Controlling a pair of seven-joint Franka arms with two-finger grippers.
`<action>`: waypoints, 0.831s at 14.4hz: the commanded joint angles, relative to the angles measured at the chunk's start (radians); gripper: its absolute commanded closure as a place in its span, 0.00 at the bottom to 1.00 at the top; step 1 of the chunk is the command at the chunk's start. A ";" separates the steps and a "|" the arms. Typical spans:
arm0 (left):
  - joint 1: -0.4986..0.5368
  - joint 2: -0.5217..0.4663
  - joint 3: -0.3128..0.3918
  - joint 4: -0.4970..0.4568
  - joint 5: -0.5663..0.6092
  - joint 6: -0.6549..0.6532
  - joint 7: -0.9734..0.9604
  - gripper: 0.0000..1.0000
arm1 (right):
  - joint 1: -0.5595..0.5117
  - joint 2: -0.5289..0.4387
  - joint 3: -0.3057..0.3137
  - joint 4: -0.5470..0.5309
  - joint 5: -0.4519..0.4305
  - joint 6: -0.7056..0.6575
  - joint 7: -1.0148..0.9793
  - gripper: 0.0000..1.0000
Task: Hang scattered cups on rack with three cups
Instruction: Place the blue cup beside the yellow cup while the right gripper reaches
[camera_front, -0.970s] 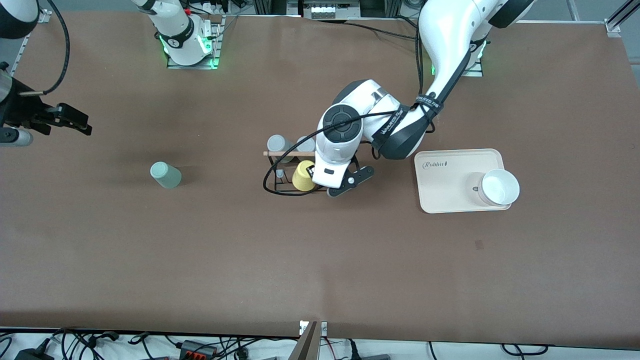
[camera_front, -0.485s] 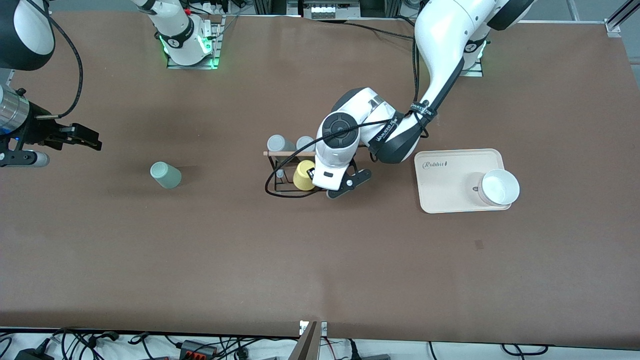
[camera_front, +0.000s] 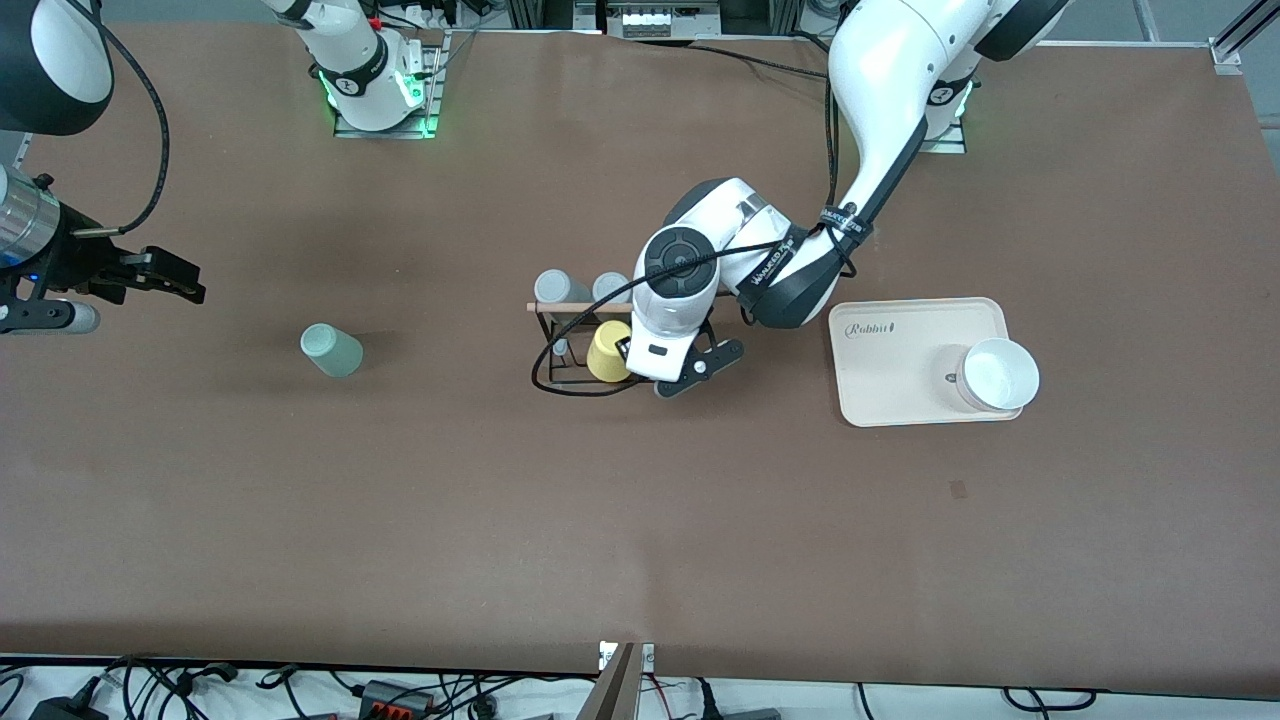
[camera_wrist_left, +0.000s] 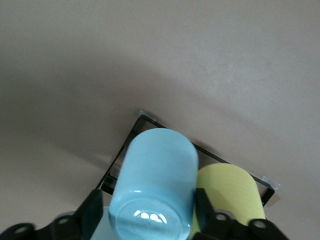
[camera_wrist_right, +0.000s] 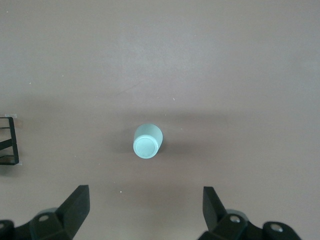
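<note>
The light blue cup sits bottom-up between the fingers of my left gripper, which is opening around it. It rests on the black wire rack, right beside the yellow cup on the rack. In the front view my left hand hides the blue cup. Two grey cups stand at the rack's wooden rod. The mint green cup stands upside down on the table toward the right arm's end. My right gripper is open and empty over the table beside it, with the mint cup ahead of its fingers.
A cream tray holding a white bowl lies toward the left arm's end of the table. A black cable loops down by the rack. The rack's corner shows in the right wrist view.
My right gripper has come in over the table toward the mint cup, then held still. My left hand has shifted slightly farther from the front camera over the rack with the blue cup.
</note>
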 joint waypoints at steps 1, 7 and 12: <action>0.030 -0.049 0.004 -0.026 0.019 -0.007 0.000 0.00 | 0.011 -0.002 0.003 0.002 0.016 0.003 0.003 0.00; 0.139 -0.182 0.005 -0.023 0.088 -0.158 0.005 0.00 | 0.054 0.081 0.001 0.003 0.004 -0.007 -0.010 0.00; 0.280 -0.311 -0.007 -0.032 0.085 -0.249 0.207 0.00 | 0.078 0.145 0.001 -0.010 -0.009 0.064 0.003 0.00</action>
